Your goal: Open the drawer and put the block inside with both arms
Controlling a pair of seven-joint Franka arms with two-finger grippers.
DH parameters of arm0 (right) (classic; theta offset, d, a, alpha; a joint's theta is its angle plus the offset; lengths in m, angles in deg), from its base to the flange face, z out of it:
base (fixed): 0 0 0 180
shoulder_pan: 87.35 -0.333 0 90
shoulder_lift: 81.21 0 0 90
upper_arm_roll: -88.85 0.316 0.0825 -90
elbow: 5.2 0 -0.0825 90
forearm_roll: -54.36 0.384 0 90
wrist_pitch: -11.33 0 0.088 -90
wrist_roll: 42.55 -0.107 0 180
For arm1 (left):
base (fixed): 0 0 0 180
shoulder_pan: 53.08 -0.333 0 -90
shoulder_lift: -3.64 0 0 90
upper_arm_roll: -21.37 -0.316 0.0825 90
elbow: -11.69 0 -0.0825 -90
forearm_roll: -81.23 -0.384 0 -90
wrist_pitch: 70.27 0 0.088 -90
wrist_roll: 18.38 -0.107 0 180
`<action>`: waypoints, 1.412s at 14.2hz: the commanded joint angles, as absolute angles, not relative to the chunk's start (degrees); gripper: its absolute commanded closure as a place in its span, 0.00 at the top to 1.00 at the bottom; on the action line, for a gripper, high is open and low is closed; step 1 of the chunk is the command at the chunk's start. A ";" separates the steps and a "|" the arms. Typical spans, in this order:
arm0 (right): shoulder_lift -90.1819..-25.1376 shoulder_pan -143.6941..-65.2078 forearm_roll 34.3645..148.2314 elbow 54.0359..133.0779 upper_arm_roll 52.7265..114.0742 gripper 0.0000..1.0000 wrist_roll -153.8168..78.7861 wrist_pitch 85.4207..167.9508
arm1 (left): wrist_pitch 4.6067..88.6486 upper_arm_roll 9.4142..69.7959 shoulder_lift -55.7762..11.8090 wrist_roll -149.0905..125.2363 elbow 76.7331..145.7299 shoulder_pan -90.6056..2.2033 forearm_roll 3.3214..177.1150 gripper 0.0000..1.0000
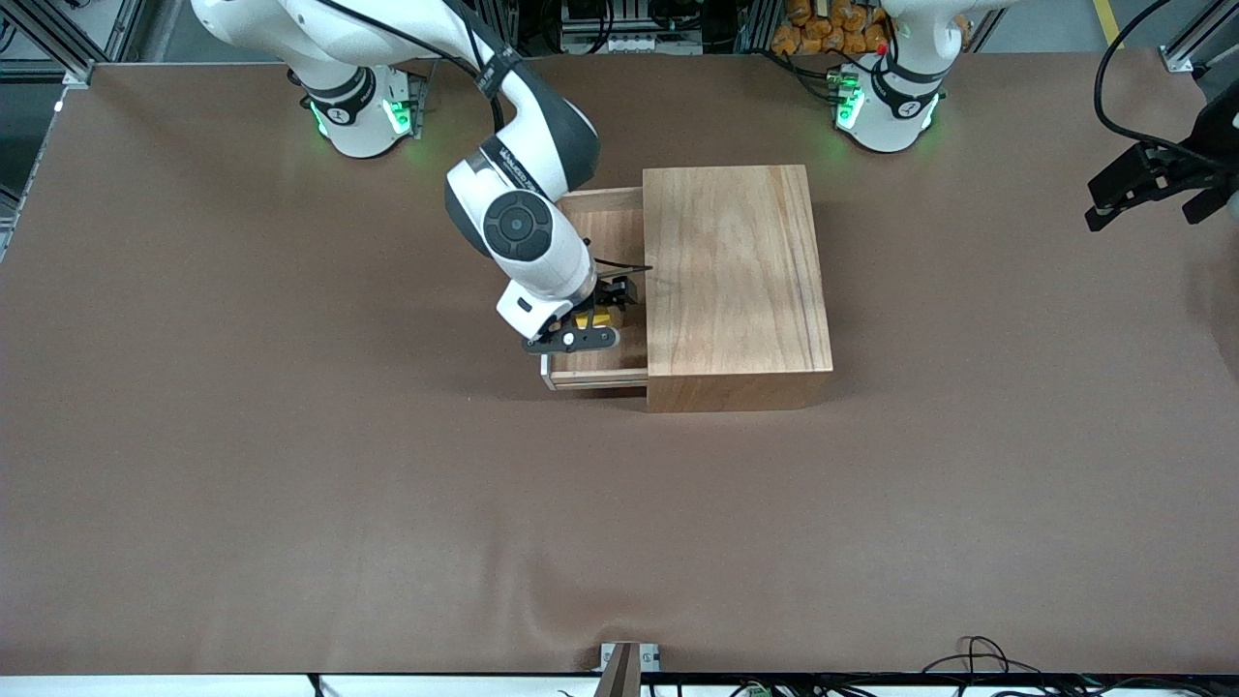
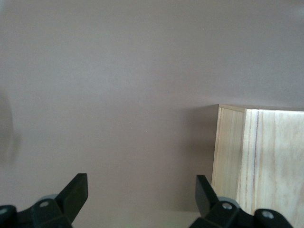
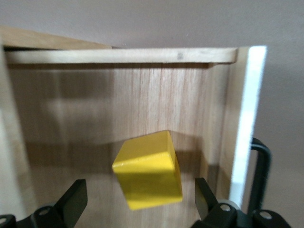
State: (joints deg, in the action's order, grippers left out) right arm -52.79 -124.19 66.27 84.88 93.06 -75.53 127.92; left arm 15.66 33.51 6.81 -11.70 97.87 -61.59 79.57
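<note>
Front view first: drawer (image 1: 598,290) stands pulled out of the wooden box (image 1: 736,281) toward the right arm's end of the brown table (image 1: 290,436), its long side running from the robots' bases toward the camera. The right gripper (image 1: 602,312) hangs over the open tray, and directly below it a bit of the yellow block (image 1: 587,319) shows between the black parts. The left gripper (image 1: 1147,189) is up in the air over the table's edge at the left arm's end, well apart from the box; that arm waits.

Left wrist view: the left gripper (image 2: 141,199) has its two fingers spread wide with only bare table between them. A corner of the box (image 2: 259,156) shows off to one side of it.

Right wrist view: the block (image 3: 148,170) is a small bright yellow cube, tilted, one corner edge turned up toward the camera. It sits between the fingers of the right gripper (image 3: 141,199), which are spread apart and clear of it on both sides, so the cube is released. Under it lies the drawer's light wood floor (image 3: 118,109). Its white front panel (image 3: 247,128) and black handle (image 3: 261,171) are just beside one finger.
</note>
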 commanded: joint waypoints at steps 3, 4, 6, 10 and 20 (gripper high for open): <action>-60.46 -122.60 65.53 85.24 92.80 1.00 -76.74 121.38 | 16.30 34.02 7.51 -12.75 98.62 -62.30 79.20 1.00; -61.51 -121.81 65.53 85.15 92.72 1.00 -76.48 119.98 | 16.30 34.02 7.51 -12.75 98.62 -62.30 79.20 1.00; -63.01 -118.05 65.27 84.80 92.80 1.00 -75.42 116.99 | 16.30 34.02 7.51 -12.75 98.62 -62.30 79.20 1.00; -64.60 -109.44 65.09 84.98 92.72 1.00 -65.08 114.44 | 16.30 34.02 7.59 -12.75 98.53 -62.39 79.21 1.00; -75.75 -88.95 60.78 86.03 92.11 1.00 -44.57 104.16 | 16.30 34.02 7.51 -12.75 98.62 -62.39 79.20 1.00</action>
State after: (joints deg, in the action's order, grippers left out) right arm -71.81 -92.32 61.42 84.29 91.44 -46.64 106.05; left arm 15.72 33.49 6.80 -11.70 97.99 -61.65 79.57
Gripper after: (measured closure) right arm 0.000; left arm 0.000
